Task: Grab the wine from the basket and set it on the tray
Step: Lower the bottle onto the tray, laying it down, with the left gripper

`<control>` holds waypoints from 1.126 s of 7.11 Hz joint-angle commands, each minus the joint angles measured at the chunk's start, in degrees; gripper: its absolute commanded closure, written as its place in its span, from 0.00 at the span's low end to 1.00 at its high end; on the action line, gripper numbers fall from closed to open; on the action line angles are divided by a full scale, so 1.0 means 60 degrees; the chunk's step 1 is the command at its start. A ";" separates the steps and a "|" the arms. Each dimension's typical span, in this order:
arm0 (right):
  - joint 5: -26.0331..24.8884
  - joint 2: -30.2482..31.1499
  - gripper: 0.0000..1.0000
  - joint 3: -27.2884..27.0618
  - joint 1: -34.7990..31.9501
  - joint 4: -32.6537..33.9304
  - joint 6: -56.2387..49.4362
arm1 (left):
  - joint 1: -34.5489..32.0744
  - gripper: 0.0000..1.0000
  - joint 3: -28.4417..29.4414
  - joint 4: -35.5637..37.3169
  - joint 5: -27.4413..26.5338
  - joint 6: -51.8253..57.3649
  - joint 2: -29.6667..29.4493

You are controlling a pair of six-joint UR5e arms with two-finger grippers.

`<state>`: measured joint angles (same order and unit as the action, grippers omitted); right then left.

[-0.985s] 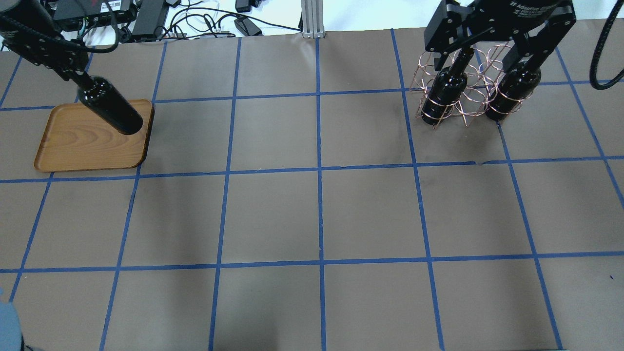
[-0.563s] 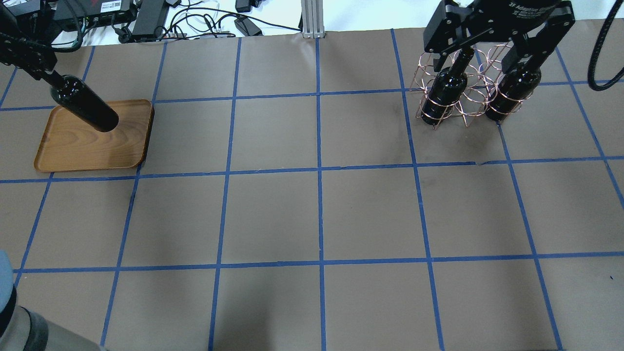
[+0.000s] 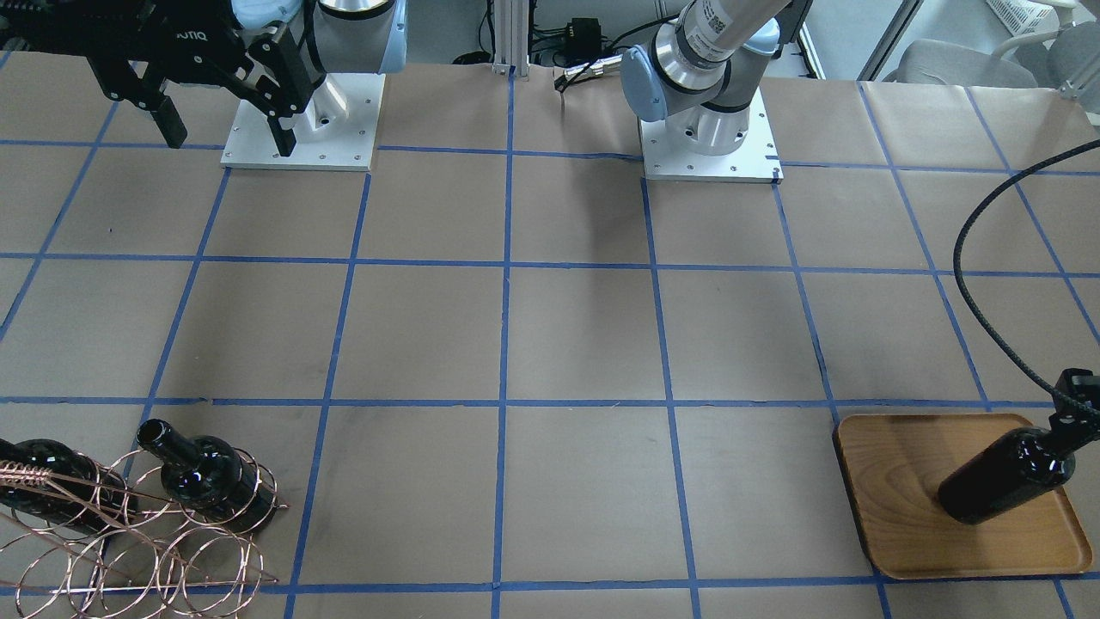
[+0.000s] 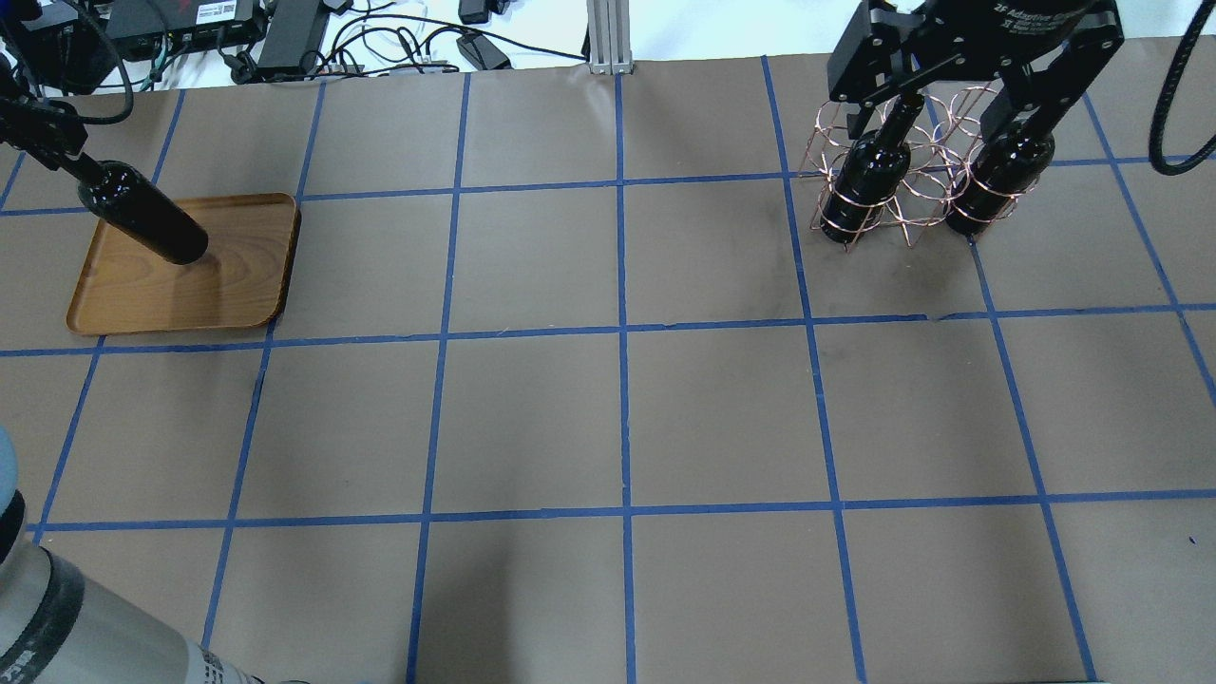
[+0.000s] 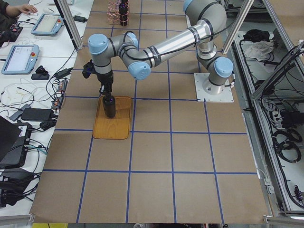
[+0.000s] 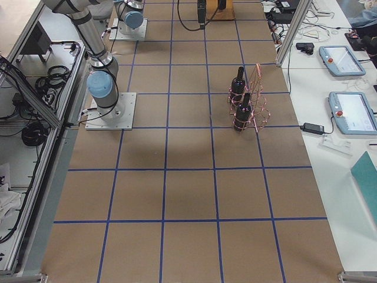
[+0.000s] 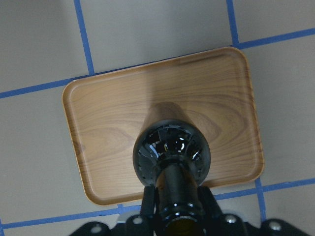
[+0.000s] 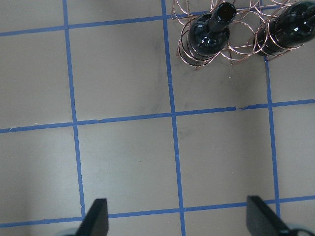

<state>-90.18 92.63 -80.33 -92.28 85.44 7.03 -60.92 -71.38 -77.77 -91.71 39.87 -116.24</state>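
My left gripper (image 4: 59,160) is shut on the neck of a near-black wine bottle (image 4: 144,226). It holds the bottle about upright with its base low over or on the wooden tray (image 4: 233,285); I cannot tell if they touch. The left wrist view shows the bottle (image 7: 172,152) from above, over the tray (image 7: 110,108). The copper wire basket (image 4: 904,195) stands at the far right with two more bottles (image 4: 860,185) (image 4: 997,180) in it. My right gripper (image 4: 936,109) is open and empty, high above bare table.
Cables and electronics (image 4: 285,33) lie beyond the table's far edge, beside an aluminium post (image 4: 608,38). The left arm's elbow (image 4: 66,627) juts in at the near left corner. A black cable (image 3: 988,284) hangs above the table near the tray (image 3: 902,481).
My left gripper has carried the bottle to the left and lower over the tray, and the bottle now stands more upright. The right arm has not moved.
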 commanded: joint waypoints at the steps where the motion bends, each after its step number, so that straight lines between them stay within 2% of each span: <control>1: 0.0030 0.0000 0.00 -0.0014 0.0000 -0.0002 0.0000 | 0.0016 1.00 -0.0012 0.0057 -0.0023 0.0108 -0.0080; 2: 0.0044 0.0000 0.00 -0.0014 0.0000 -0.0002 0.0000 | 0.0031 0.96 0.0002 0.0057 -0.0008 0.0109 -0.0109; 3: 0.0045 0.0000 0.00 -0.0014 0.0000 -0.0002 0.0000 | 0.0016 0.51 -0.0027 0.0057 0.0064 0.0109 -0.0124; 4: 0.0045 0.0000 0.00 -0.0014 0.0000 -0.0002 0.0000 | 0.0016 0.12 -0.0027 0.0014 0.0137 0.0094 -0.0095; 5: 0.0045 0.0000 0.00 -0.0014 0.0000 -0.0017 0.0000 | 0.0016 0.00 -0.0070 -0.0045 -0.0007 0.0079 0.0079; 7: 0.0045 0.0000 0.00 -0.0014 0.0000 -0.0017 0.0014 | -0.0028 0.00 -0.0114 -0.1021 -0.0052 -0.0095 0.0853; 8: 0.0045 0.0000 0.00 -0.0014 0.0000 -0.0017 0.0015 | -0.0289 0.00 -0.0173 -0.1418 0.0122 -0.1068 0.1423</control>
<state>-89.91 92.64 -80.42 -92.29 85.35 7.09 -61.44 -72.09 -83.17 -91.69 38.02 -111.30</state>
